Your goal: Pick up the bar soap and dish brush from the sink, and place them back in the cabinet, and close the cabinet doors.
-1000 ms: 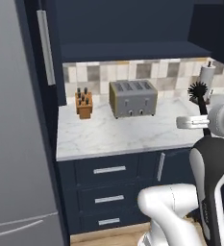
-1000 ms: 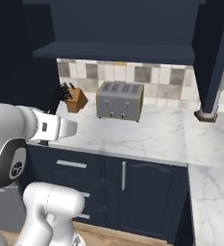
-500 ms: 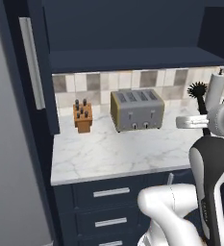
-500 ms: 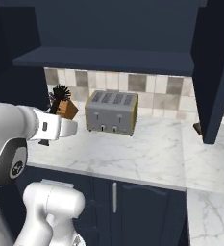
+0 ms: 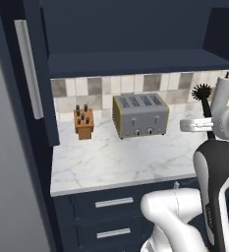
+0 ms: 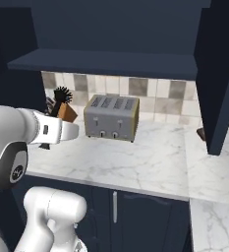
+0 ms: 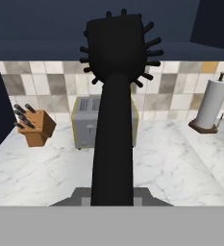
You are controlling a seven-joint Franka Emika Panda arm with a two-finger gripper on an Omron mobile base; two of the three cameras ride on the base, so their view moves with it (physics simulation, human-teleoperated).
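Observation:
The black dish brush (image 7: 114,91) stands upright in my gripper (image 5: 209,123), which is shut on its thin handle. Its round bristly head (image 5: 202,92) rises above the counter, just below the cabinet's navy shelf (image 5: 135,62). In the right base view the brush head (image 6: 62,95) pokes up behind my hand. The cabinet is open: its left door (image 5: 31,74) with a long silver bar handle swings out at the left, and its right door (image 6: 219,74) hangs open at the right. The bar soap and the sink are out of view.
A silver toaster (image 5: 139,115) and a wooden knife block (image 5: 83,123) stand on the white marble counter (image 5: 121,162) against the tiled wall. A paper towel roll (image 7: 210,104) stands to the right. Navy drawers (image 5: 111,203) sit below the counter.
Both base views have shifted toward the open cabinet, and the grey fridge has slid out at the left, so the camera moved. The gripper stays shut on the brush.

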